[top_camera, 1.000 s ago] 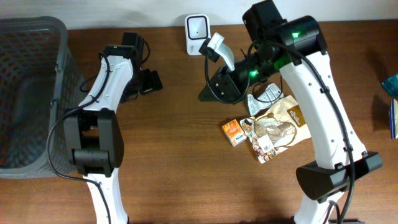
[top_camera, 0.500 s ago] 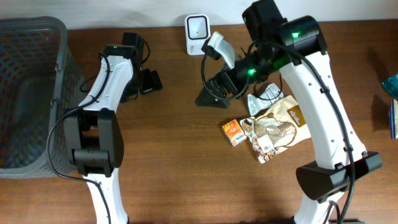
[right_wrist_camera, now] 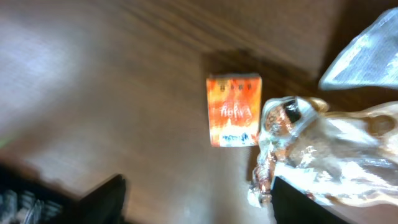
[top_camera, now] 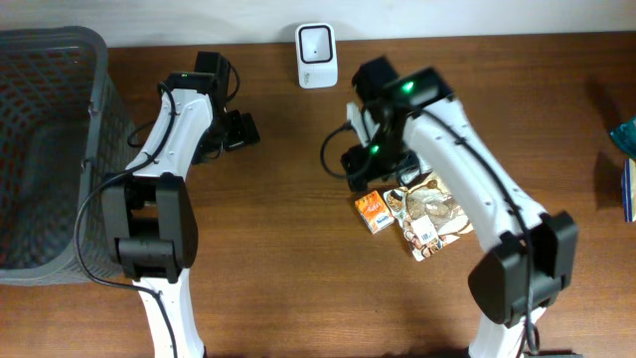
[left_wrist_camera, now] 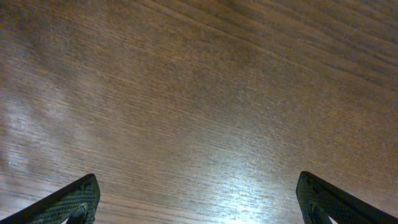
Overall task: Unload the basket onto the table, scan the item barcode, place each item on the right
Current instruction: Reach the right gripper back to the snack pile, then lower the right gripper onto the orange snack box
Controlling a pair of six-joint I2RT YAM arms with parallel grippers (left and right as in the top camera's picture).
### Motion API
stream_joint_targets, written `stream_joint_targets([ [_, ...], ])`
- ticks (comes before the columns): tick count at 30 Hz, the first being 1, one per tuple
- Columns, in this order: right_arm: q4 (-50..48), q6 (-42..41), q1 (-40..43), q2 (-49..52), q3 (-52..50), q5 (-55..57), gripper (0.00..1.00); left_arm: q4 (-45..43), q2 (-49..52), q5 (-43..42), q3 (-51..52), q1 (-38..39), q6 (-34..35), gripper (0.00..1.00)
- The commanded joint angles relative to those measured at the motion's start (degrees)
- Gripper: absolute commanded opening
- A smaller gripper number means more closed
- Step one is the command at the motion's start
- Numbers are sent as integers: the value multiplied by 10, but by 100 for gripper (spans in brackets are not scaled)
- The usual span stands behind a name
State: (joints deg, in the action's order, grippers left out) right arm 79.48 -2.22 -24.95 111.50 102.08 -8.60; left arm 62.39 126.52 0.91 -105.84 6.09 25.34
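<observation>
Brown tabletop [top_camera: 288, 268], scanner [top_camera: 315, 43] at far edge, basket [top_camera: 98, 99] at left

Looks like a mock shop checkout set up in a robotics lab, not a real store. Giveaways: a little white barcode scanner [top_camera: 315, 42] standing at the top middle of the wooden table [top_camera: 278, 278], a grey mesh shopping basket [top_camera: 97, 109] filling the left edge, and packaged groceries right of centre, namely a small orange box [top_camera: 373, 212] and a printed snack bag [top_camera: 437, 211]. The lab part: two white robot arms [top_camera: 179, 124] [top_camera: 452, 149] with loose black cables instead of a cashier.
</observation>
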Motion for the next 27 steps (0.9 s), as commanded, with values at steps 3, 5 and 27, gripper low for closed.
stream_joint_targets([
  [3, -109, -43, -38, -5, -132, 110, 59, 1, -17, 4, 2, 1, -1, 99],
  [5, -138, -48, -55, -5, -163, 157, 59, 0, -17, 4, 2, 1, -1, 99],
  [27, -275, -123, -95, -5, -287, 232, 34, 1, -17, 4, 2, 1, -1, 99],
])
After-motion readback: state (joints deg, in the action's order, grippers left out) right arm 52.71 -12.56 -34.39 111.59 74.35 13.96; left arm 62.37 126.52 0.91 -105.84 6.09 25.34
